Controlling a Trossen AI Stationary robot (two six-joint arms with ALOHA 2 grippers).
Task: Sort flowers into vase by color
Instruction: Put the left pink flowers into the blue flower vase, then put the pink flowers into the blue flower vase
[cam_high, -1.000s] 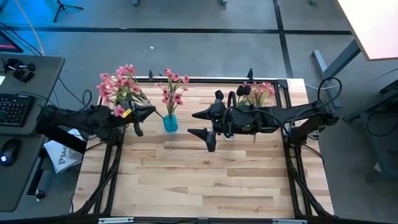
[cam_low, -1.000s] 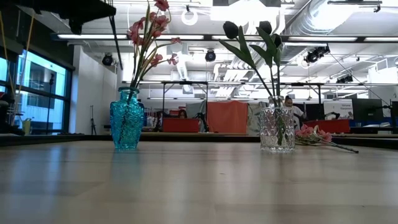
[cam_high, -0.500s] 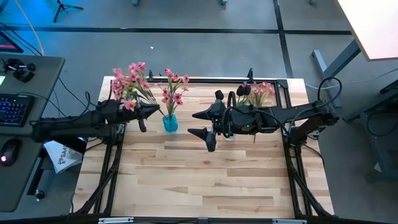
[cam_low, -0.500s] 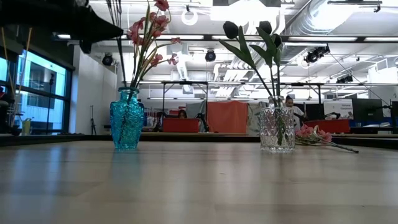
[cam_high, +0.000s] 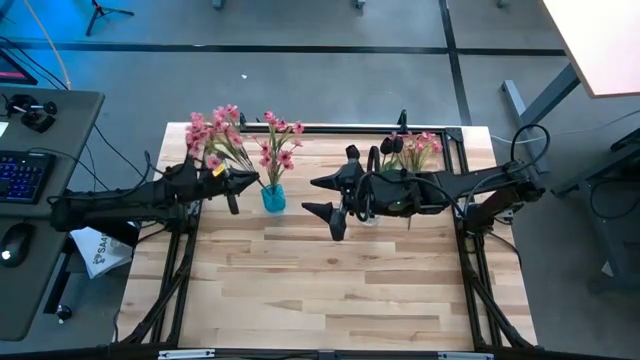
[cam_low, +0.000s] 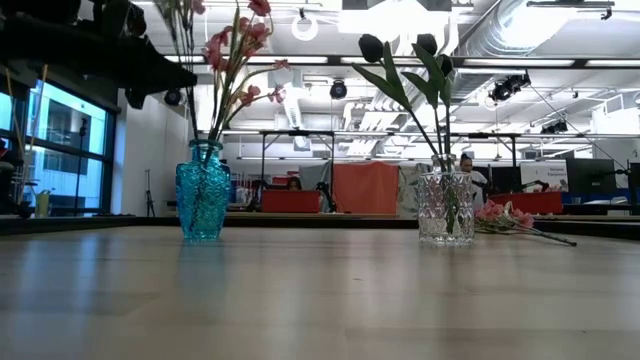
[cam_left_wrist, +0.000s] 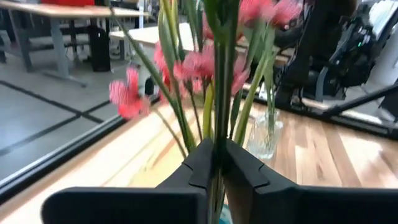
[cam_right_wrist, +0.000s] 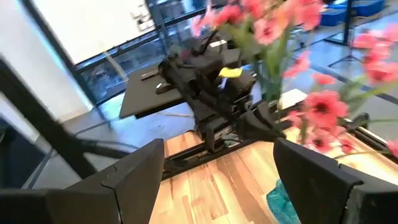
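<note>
- Gripping pink spray (cam_high: 215, 133) stems: left gripper (cam_high: 237, 180), fingers (cam_left_wrist: 239, 174) clenched, just beside blue vase (cam_high: 274, 197).
- Right gripper (cam_high: 322, 197) spread wide, hovering between blue vase and clear vase (cam_low: 446, 208).
- Dark tulips (cam_low: 400, 48) sit in clear vase; more pink flowers (cam_high: 423, 146) lie behind it.

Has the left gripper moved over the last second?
Yes. The left gripper, shut on a pink flower spray, has moved rightward toward the blue vase, which stayed put.

Front half of table (cam_high: 330, 290) wide open; back strip crowded by blue vase (cam_high: 273, 197), clear vase (cam_low: 446, 208), loose pink flowers (cam_high: 422, 148), with both arms hanging over it.
</note>
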